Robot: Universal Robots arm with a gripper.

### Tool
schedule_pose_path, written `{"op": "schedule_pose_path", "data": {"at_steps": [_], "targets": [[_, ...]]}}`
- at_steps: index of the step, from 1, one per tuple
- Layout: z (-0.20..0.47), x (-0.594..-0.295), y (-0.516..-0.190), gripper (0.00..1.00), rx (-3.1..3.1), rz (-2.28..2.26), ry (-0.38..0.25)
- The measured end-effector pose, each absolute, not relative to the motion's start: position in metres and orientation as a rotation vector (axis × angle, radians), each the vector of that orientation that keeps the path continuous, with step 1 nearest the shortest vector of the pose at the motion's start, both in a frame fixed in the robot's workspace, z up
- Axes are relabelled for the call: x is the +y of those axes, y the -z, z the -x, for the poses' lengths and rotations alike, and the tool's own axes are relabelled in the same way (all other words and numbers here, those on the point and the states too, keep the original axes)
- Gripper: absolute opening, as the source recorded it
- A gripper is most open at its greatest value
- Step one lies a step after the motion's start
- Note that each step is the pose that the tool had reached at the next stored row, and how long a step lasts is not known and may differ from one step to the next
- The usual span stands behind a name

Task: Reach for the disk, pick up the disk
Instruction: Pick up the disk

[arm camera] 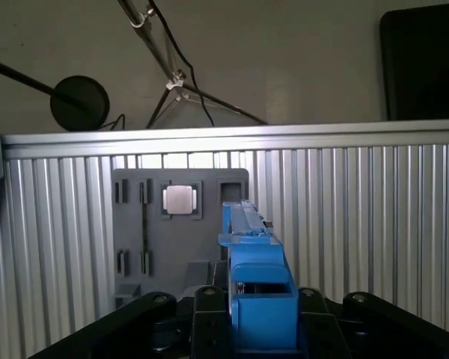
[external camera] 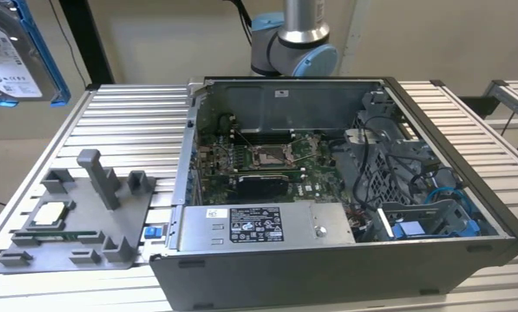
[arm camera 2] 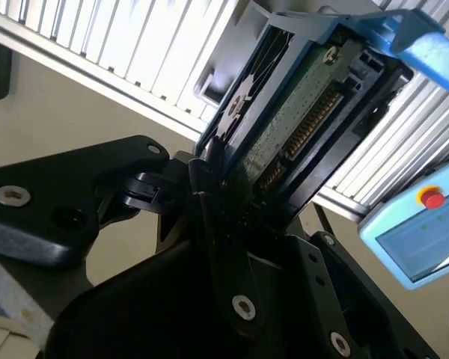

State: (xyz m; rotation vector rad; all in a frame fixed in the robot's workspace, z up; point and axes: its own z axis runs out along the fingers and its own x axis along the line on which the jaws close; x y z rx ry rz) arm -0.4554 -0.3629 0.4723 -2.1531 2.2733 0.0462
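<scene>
The disk (external camera: 14,55), silver-grey with a white label and blue side rails, hangs in the air at the exterior view's upper left, well above the slatted table. In the second wrist view the disk (arm camera 2: 299,112) shows its green circuit board and connector edge, and my gripper (arm camera 2: 223,191) is shut on it with black fingers (arm camera 2: 209,217) pressed against its sides. In the first wrist view the disk (arm camera: 256,258) is seen edge-on as a blue rail, clamped at my gripper (arm camera: 259,303).
An open computer case (external camera: 466,260) fills the middle and right of the aluminium table (external camera: 129,123). A grey fixture plate (external camera: 111,221) with upright posts holds a small square processor chip (external camera: 51,213) on the exterior view's left. A teach pendant (arm camera 2: 415,239) lies beyond the table.
</scene>
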Motion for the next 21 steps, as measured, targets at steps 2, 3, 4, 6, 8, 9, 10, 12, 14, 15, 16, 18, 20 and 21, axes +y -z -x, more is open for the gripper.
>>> {"op": "schedule_pose_path", "data": {"at_steps": [2, 3, 4, 6, 8, 9, 10, 12, 14, 15, 16, 18, 20, 21], "targets": [[0.455, -0.363, -0.476, 0.0, 2.273, 2.153, -0.046], [0.455, -0.363, -0.477, 0.0, 2.273, 2.153, -0.046], [0.455, -0.363, -0.479, 0.0, 2.273, 2.153, -0.046], [0.455, -0.363, -0.482, 0.0, 2.273, 2.153, -0.046], [0.455, -0.363, -0.485, 0.0, 2.273, 2.153, -0.046], [0.455, -0.363, -0.486, 0.0, 2.273, 2.153, -0.046], [0.455, -0.363, -0.486, 0.0, 2.273, 2.153, -0.046], [0.455, -0.363, -0.486, 0.0, 2.273, 2.153, -0.047], [0.455, -0.363, -0.486, 0.0, 2.273, 2.153, -0.047], [0.455, -0.363, -0.486, 0.0, 2.273, 2.153, -0.047], [0.455, -0.363, -0.486, 0.0, 2.273, 2.153, -0.047], [0.455, -0.363, -0.486, 0.0, 2.273, 2.153, -0.048], [0.455, -0.363, -0.486, 0.0, 2.272, 2.152, -0.048], [0.455, -0.363, -0.486, 0.0, 2.272, 2.152, -0.048]]}}
